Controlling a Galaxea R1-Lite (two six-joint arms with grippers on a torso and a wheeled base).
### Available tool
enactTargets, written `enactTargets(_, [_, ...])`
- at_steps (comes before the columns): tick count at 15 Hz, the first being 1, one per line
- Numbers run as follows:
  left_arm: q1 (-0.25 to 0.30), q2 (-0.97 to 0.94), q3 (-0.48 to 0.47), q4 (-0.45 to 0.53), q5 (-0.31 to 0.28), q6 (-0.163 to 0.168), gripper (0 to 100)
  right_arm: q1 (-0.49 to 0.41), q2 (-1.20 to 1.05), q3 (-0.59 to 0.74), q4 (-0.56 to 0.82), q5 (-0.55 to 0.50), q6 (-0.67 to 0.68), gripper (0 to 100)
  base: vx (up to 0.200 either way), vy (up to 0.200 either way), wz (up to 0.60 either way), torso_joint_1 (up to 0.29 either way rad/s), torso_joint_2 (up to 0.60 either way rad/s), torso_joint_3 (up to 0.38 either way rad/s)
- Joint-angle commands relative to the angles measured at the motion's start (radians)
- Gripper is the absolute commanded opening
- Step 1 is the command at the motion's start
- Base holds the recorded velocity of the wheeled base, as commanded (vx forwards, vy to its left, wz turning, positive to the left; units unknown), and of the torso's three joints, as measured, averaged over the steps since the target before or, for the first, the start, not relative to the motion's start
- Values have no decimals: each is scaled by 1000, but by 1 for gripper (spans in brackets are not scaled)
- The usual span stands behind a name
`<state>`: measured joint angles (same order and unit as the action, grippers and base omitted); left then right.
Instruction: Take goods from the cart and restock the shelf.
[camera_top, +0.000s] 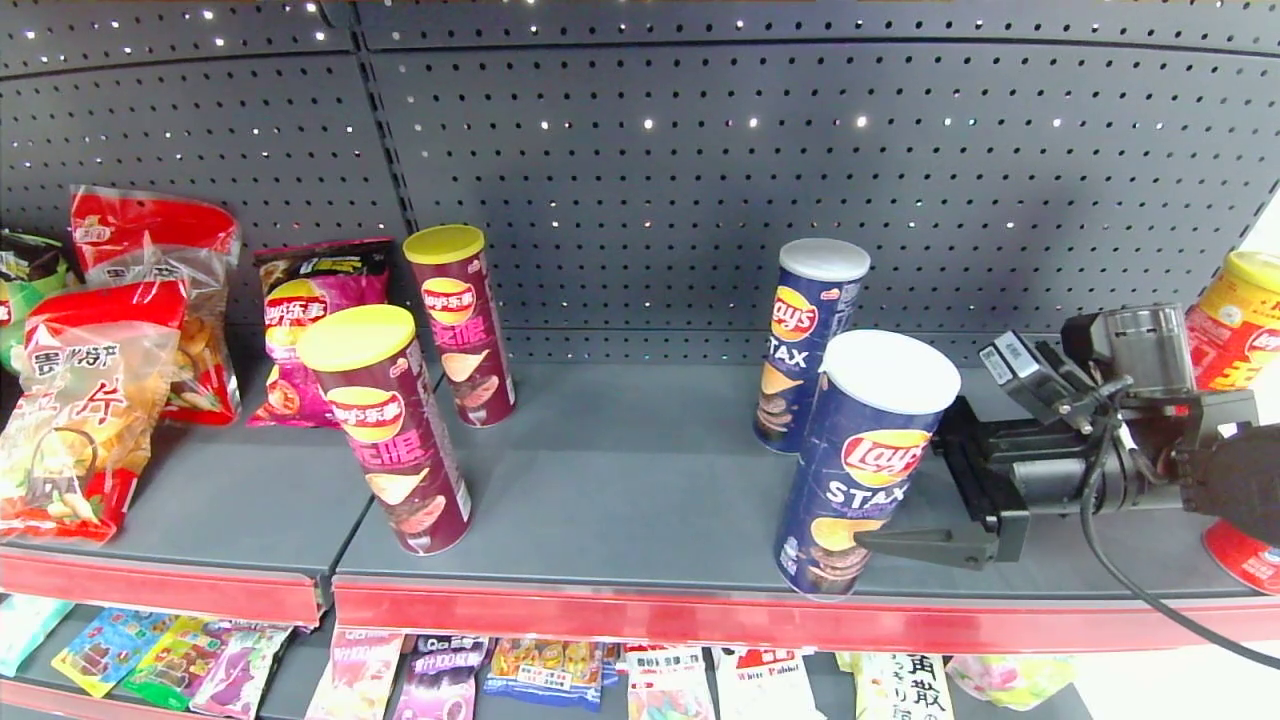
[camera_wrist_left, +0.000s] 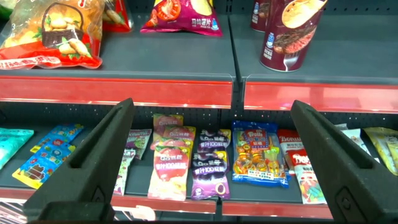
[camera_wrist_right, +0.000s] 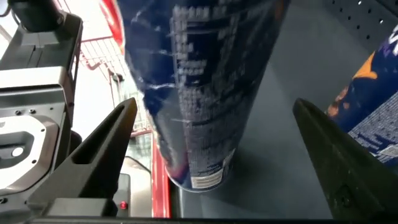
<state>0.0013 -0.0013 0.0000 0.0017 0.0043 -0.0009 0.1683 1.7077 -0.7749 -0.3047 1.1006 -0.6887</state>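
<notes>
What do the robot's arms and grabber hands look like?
They are mostly black. The left gripper and the right gripper each have two long, flat fingers that narrow to a point, like wedges. Behind the right one is a blocky black wrist with a silver cylinder on it, a small white label and a thin black cable that loops down.
</notes>
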Motion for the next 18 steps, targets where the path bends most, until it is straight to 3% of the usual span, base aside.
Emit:
enactTargets(1, [0, 1, 0, 0, 0, -1, 100, 14, 7, -15, 1, -2, 2, 100, 0, 0, 0, 0, 0, 0])
enactTargets(14, [0, 1, 0, 0, 0, -1, 100, 79, 10, -34, -1, -5, -3, 100, 0, 0, 0, 0, 0, 0])
enactTargets(15, [0, 1, 0, 0, 0, -1, 100, 80, 9, -34, -1, -5, -3, 0, 0, 0, 0, 0, 0, 0])
enactTargets(18, [0, 1, 0, 0, 0, -1, 100, 80, 1, -26, 1, -8, 0, 0, 0, 0, 0, 0, 0, 0])
